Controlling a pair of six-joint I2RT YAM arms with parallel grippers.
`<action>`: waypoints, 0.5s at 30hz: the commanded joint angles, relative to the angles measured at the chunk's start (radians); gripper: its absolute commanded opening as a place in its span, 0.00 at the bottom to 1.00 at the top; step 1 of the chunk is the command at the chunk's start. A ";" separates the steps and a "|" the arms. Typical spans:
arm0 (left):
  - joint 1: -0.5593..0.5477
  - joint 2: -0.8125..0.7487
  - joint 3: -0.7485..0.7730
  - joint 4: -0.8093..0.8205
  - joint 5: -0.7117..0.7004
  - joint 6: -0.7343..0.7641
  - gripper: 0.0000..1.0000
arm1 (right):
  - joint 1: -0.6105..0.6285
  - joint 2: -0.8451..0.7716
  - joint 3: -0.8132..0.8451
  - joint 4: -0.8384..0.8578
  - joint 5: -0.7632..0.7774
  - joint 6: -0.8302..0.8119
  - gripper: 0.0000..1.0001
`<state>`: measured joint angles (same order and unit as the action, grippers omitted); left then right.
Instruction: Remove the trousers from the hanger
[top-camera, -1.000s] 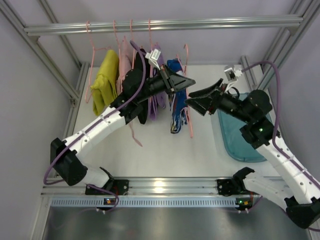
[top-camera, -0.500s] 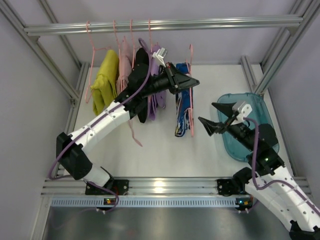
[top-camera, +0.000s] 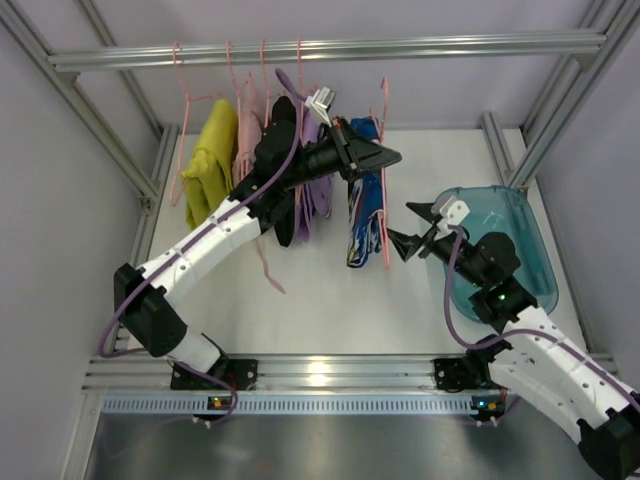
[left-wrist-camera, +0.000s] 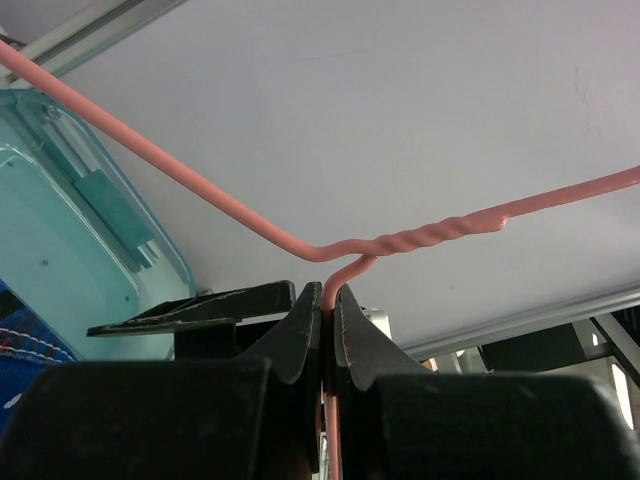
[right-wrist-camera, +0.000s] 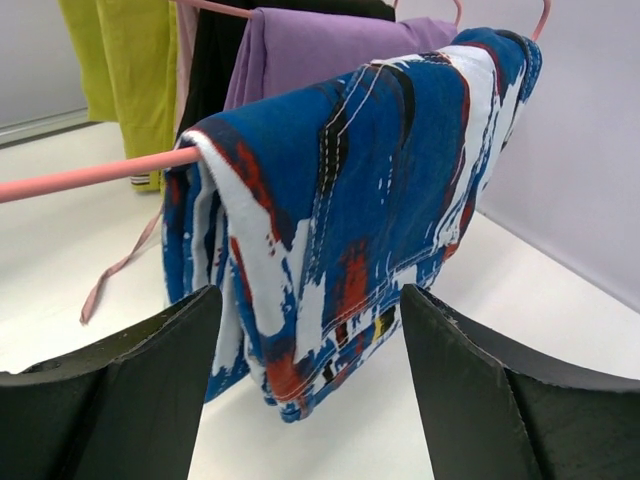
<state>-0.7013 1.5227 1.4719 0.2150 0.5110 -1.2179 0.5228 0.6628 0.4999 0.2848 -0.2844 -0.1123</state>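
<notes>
High overhead, two close wrist views; trousers (top-camera: 360, 225) shared

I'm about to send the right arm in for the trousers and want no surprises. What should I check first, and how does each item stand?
1. Hold: left gripper clamped on the neck of the pink hanger: ok.
2. Jaws of the right gripper open: ok.
3. Target: blue patterned trousers draped over the hanger bar, lined up between the right fingers: ok.
4. Right fingers touching the cloth: cannot tell.
5. Drop spot: teal bin free inside: partly hidden by the arm, cannot tell.
</notes>
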 joint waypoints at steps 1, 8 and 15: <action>0.000 -0.029 0.080 0.184 -0.003 0.000 0.00 | 0.002 0.066 0.063 0.148 -0.019 -0.006 0.73; 0.000 -0.027 0.085 0.184 0.001 -0.005 0.00 | 0.028 0.152 0.074 0.214 -0.019 0.011 0.74; 0.000 -0.029 0.076 0.195 0.000 -0.009 0.00 | 0.052 0.219 0.078 0.264 0.004 -0.027 0.83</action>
<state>-0.7010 1.5326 1.4719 0.2089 0.5106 -1.2320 0.5598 0.8585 0.5266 0.4572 -0.2836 -0.1127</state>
